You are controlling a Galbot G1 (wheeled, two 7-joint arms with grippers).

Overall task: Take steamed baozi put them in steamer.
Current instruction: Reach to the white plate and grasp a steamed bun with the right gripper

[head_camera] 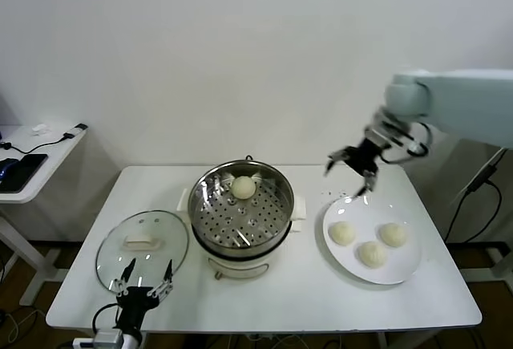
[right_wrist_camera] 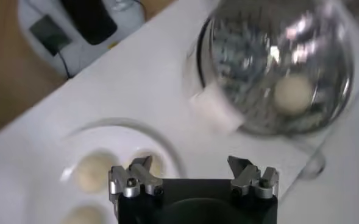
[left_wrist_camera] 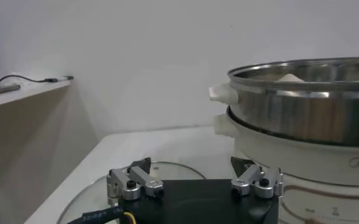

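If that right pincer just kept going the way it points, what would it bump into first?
Probably the flat white plate: the open right pincer points down over its far rim, with the three pale round buns nearer the robot.

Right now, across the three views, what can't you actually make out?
- Steamer inside, left wrist view: its steel wall hides the tray; only the top of one baozi shows.
- Plate, right wrist view: the right hand covers part of it, and the bottom edge cuts off the rest.
- Glass lid, left wrist view: the left hand and the bottom edge hide most of it.
- Steamer panel markings, left wrist view: too small, cut off.
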